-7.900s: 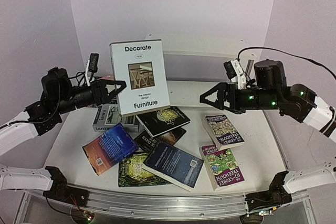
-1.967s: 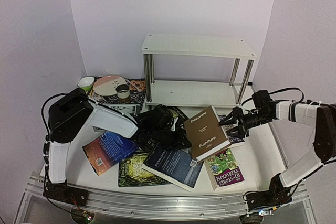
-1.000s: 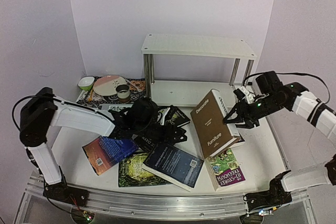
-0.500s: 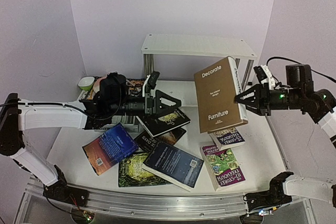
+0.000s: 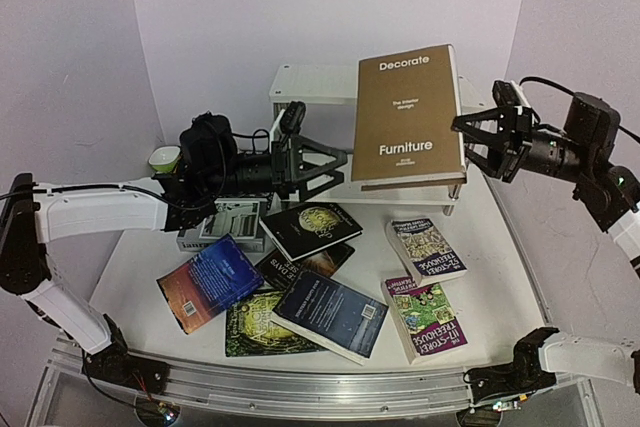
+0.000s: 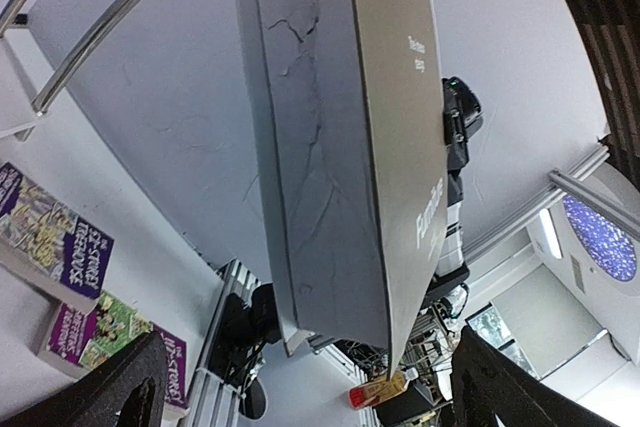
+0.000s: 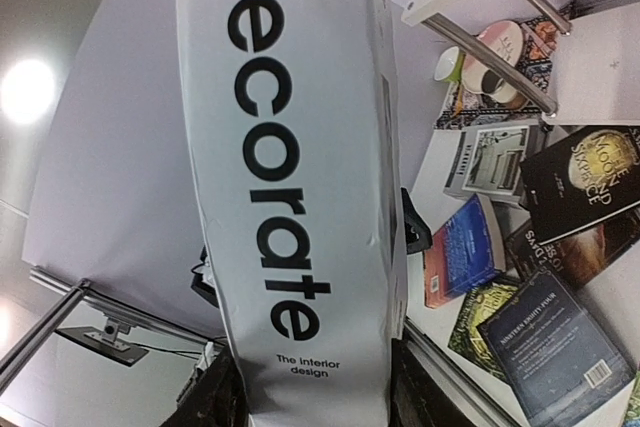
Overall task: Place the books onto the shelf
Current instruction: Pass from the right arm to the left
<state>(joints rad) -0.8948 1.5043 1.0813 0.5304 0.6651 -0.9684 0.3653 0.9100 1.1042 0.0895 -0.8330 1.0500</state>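
My right gripper (image 5: 472, 143) is shut on the thick brown-and-white "Decorate Furniture" book (image 5: 408, 112) and holds it upright by its right edge, in front of the white shelf (image 5: 308, 81). The book hides most of the shelf. In the right wrist view the white spine (image 7: 290, 187) fills the space between the fingers (image 7: 205, 402). My left gripper (image 5: 338, 163) is open, level with the book's lower left edge; whether it touches the book cannot be told. The left wrist view shows the book (image 6: 340, 177) ahead of its fingers (image 6: 125, 392). Several books lie flat on the table, among them a black one (image 5: 312, 227) and a dark blue one (image 5: 330, 313).
A green bowl (image 5: 163, 158) stands at the back left, beside a plate (image 7: 500, 42) and a cup (image 7: 495, 82) on a patterned mat. Two purple Treehouse paperbacks (image 5: 424, 247) (image 5: 426, 317) lie under the right arm. The chrome shelf legs (image 6: 90, 42) stand close behind the lifted book.
The right gripper has raised the thick book from a tilt near the table to upright in front of the shelf. The left gripper has stayed open, risen a little above the book pile and moved toward the book.
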